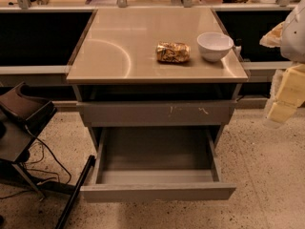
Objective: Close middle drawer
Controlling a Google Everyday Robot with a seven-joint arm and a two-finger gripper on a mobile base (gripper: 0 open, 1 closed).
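The middle drawer (157, 192) is pulled far out below the tabletop. It is wide and shallow, with a plain grey front and an empty grey box interior (155, 149). Above it sits another grey drawer front with pale scratch marks (157, 113), nearly pushed in. My gripper (278, 113) hangs at the right edge of the view on a pale cream arm (291, 82). It is to the right of the cabinet, higher than the scratched front, and apart from the open drawer.
A white bowl (214, 46) and a crumpled gold snack bag (172, 52) lie on the steel tabletop (119, 46). A black stand (24, 113) with cables and a black bar (74, 194) are at the left on the speckled floor (267, 175).
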